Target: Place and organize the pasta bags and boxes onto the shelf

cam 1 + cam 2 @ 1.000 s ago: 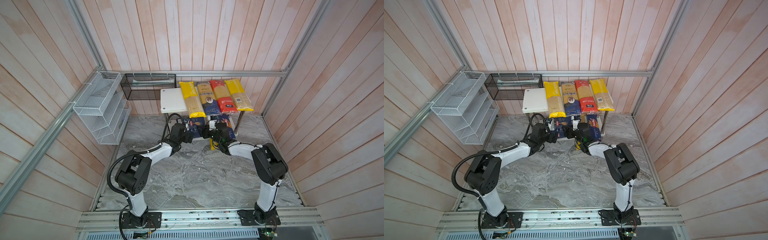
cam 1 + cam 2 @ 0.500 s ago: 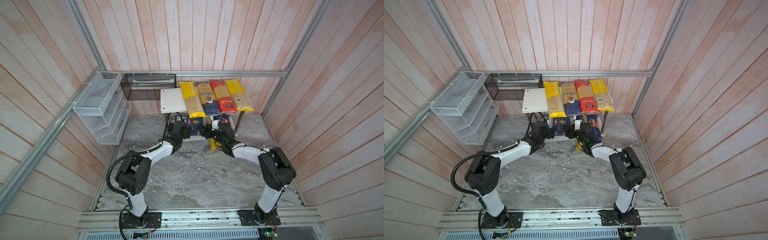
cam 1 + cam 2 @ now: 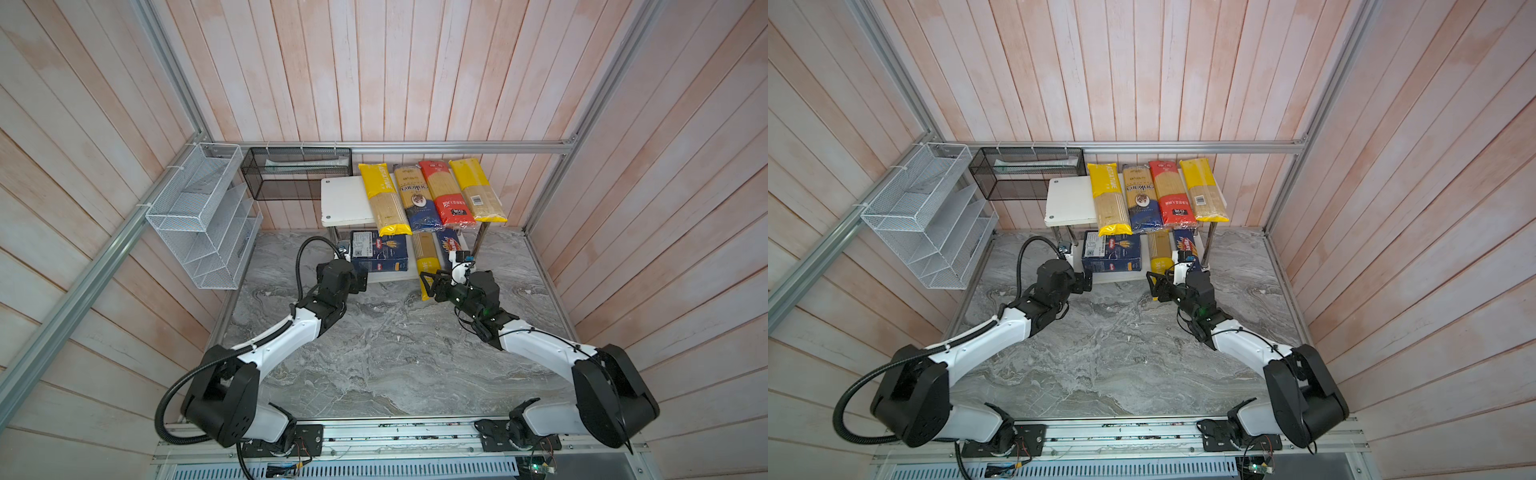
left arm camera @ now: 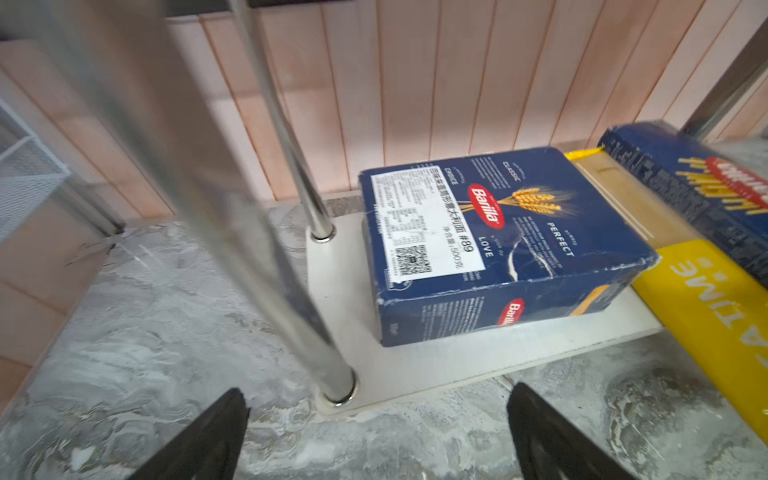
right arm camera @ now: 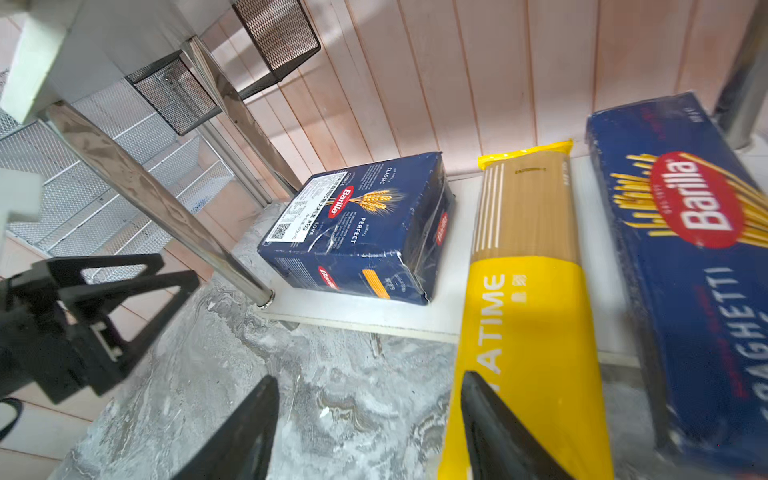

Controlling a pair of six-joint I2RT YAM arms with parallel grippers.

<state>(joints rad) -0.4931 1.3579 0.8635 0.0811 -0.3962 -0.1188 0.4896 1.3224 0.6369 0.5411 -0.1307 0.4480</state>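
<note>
The shelf stands at the back. Its upper board carries several bags side by side: yellow, gold-and-blue, red and yellow. On the lower board lie the wide Barilla box, a yellow PASTATIME bag and the Spaghetti box. The bag's near end juts past the board's front. My left gripper is open and empty, just in front of the board's left corner post. My right gripper is open and empty, with one finger over the bag's near end.
A white wire-mesh organizer hangs on the left wall. A black mesh basket hangs at the back, left of the shelf. Wooden walls and aluminium rails close in the marble table. The two grippers are near each other.
Both grippers have drawn back from the lower board toward the front of the table, the right one farther. Boxes and bags have stayed put.
</note>
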